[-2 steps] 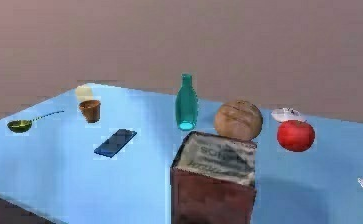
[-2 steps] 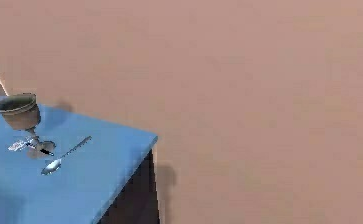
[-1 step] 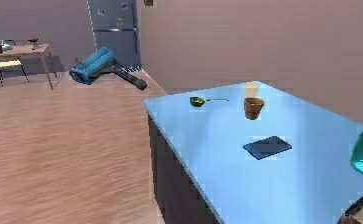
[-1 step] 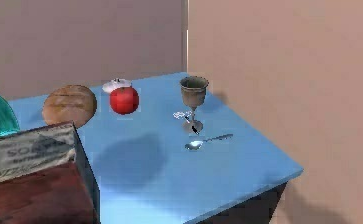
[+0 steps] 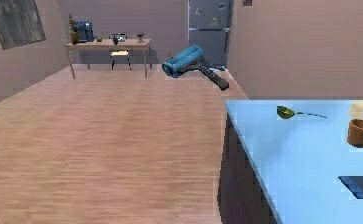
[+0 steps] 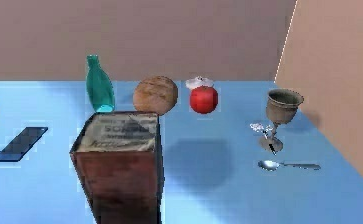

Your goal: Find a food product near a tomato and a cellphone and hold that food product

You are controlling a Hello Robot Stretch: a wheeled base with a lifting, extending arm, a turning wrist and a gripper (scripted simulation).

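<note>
Brown and round, the loaf (image 6: 156,95) sits on the blue table (image 6: 219,150) at the tomato's (image 6: 203,99) 9 o'clock, the cellphone (image 6: 20,143) toward the loaf's 8 o'clock. I cannot tell the tool's state.

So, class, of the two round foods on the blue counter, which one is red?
The tomato, the one nearer the goblet: it is glossy red, while the round loaf beside the green bottle is brown.
</note>
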